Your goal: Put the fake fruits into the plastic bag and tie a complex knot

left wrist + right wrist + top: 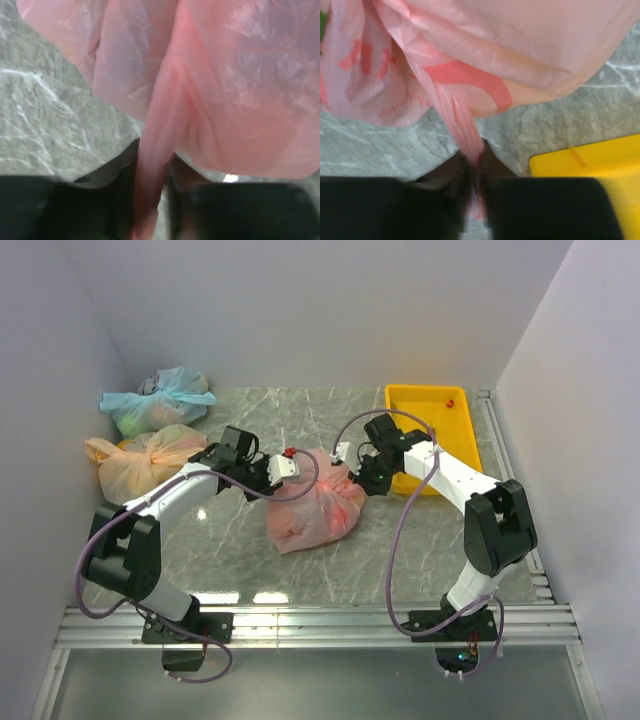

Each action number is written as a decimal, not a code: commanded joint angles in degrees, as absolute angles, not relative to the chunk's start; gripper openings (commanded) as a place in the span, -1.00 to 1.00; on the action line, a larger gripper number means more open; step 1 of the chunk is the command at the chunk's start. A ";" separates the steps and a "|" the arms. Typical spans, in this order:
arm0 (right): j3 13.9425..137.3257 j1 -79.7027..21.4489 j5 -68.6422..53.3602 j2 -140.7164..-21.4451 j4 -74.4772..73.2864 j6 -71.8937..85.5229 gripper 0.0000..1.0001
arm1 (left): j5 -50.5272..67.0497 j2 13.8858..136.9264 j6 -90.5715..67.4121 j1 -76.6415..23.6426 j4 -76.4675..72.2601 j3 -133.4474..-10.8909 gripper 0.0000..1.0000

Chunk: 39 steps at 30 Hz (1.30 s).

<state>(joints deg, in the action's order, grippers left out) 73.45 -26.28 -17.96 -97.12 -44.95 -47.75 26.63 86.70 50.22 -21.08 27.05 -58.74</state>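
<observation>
Arms: 2, both bent at the elbow and reaching inward to worktop (230,540) centre, wrists facing each other across the load.
- Left end effector (272,476): at the bag's left side. In the wrist view (150,200) its jaws are narrow, pinched on a twisted pink strand (156,145) of the bag.
- Right end effector (362,472): at the bag's upper right. In the wrist view (474,172) its jaws are narrow, nipping a 2nd gathered strand (457,117).

Plastic bag (312,505): qty 1, mid-worktop between the two end effectors. Salmon-pink, thin, crinkled, translucent, w/ darker red print (475,82). Body bulges and rests on the worktop. Contents too dim to ID.

Other items:
- Tied bags, qty 2, far-left corner: blue-green (160,400) and peach (145,462), touching.
- Yellow tray (432,440), qty 1, far-right corner, holding 1 small red object (450,401).
</observation>
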 commanded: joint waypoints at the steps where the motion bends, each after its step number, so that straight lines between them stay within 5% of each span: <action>1: 73.83 -26.72 -16.44 -96.15 -40.96 -43.86 -0.91 | 24.70 87.54 49.92 -21.18 24.43 -60.29 -0.53; 2: 74.00 -26.63 -16.17 -96.24 -40.96 -43.25 -1.00 | 24.44 87.54 49.66 -21.27 24.87 -60.47 -0.88; 3: 74.26 -26.54 -15.82 -96.24 -41.13 -42.02 -1.00 | 23.48 87.37 47.22 -21.18 25.13 -60.38 -0.99; 16: 79.20 -15.22 -18.28 -95.28 -43.95 -17.58 -1.00 | 9.41 80.79 7.04 -7.40 27.34 -60.75 -0.99; 25: 71.19 -7.56 -16.51 -96.68 -42.28 -19.16 -1.00 | 13.97 76.99 11.42 5.10 23.38 -50.54 -0.99; 39: 79.59 -4.75 -19.21 -98.97 -44.46 -19.52 -1.00 | 17.39 76.21 14.58 10.81 27.15 -57.10 -0.99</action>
